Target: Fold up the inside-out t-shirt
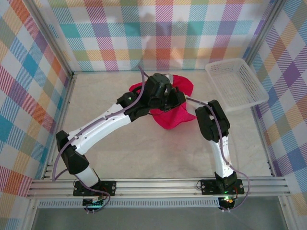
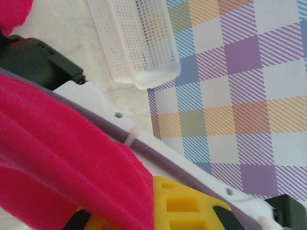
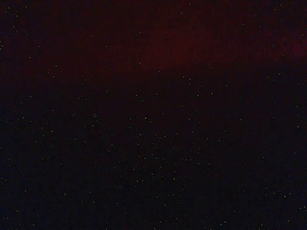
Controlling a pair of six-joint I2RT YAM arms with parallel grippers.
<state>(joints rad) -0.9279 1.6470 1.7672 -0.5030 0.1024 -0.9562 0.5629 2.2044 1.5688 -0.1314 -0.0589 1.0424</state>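
- Starting at the left gripper [image 1: 162,98], we find its yellow fingers [image 2: 184,203] drawn tight together. Red cloth is bunched right against them, and we read this as a pinch on the inside-out t-shirt [image 2: 57,158].
- From that pinch, in the left wrist view, the crimson fabric runs up and to the left in soft ridges, close to the lens.
- Turning to the right gripper [image 1: 176,101], we see it tucked in at the cloth beside the left wrist. Its fingers are hidden, so we cannot tell whether they stand wide or narrow.
- Our right wrist view gives darkness with a faint red cast near the top, and we can make out no fingers there.
- From above, we see the t-shirt crumpled in a heap toward the far middle of the table [image 1: 120,148], with both wrists meeting over it. One flap sticks out on the near side and another lobe shows behind the grippers.
- The left arm [image 1: 103,127] reaches in from the near left, and the right arm [image 1: 213,124] bends in from the near right.
- In the left wrist view a white link of the right arm crosses behind the cloth, with a purple cable [image 2: 158,152] running along it.
- A white mesh basket [image 1: 237,84] sits at the far right corner, well apart from the shirt.
- Plaid walls [image 1: 168,33] enclose the table on three sides.
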